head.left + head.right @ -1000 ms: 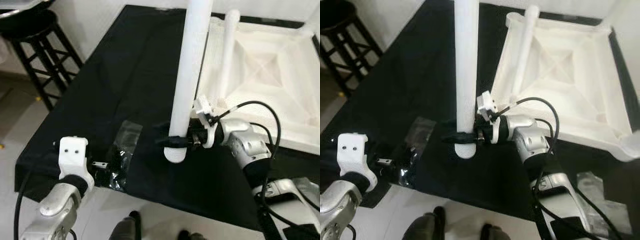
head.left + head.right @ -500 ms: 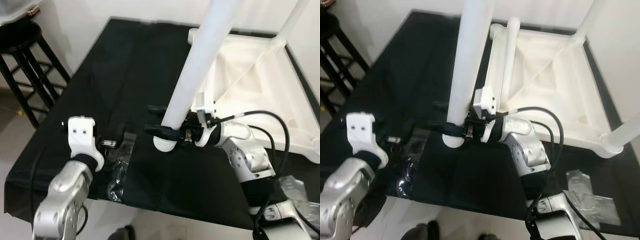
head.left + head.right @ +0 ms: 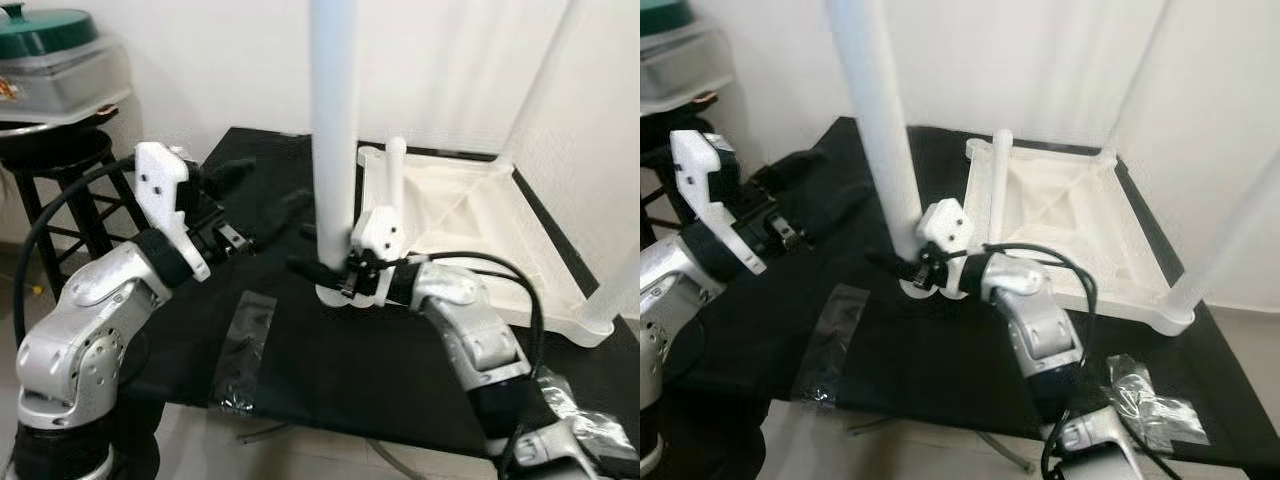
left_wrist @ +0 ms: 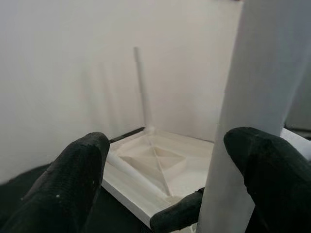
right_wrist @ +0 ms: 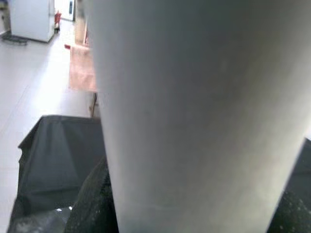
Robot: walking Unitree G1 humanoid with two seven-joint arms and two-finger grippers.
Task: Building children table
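Observation:
A loose white table leg (image 3: 335, 120) is held upright with its lower end in the air above the black-covered table (image 3: 330, 360). My right gripper (image 3: 320, 268) is shut on that lower end; the leg (image 5: 194, 111) is pressed close between its fingers. My left gripper (image 3: 262, 192) is raised to the left of the leg and open, holding nothing. Its fingers (image 4: 73, 179) are short of the leg (image 4: 257, 97), not touching it. Behind lies the white children's table top (image 3: 470, 215), upside down, with a fitted leg (image 3: 535, 90) rising at its far corner and another (image 3: 618, 290) at its near right corner.
A clear plastic bag (image 3: 238, 340) lies flat on the black cloth near the front edge. More crumpled bags (image 3: 1150, 400) lie at the front right. A black stool (image 3: 60, 160) carrying a green-lidded container (image 3: 50, 60) stands to the left. A white wall runs behind.
The camera has tilted up. My left arm rose from the table's front edge to beside the leg. The leg in my right gripper went from leaning to upright.

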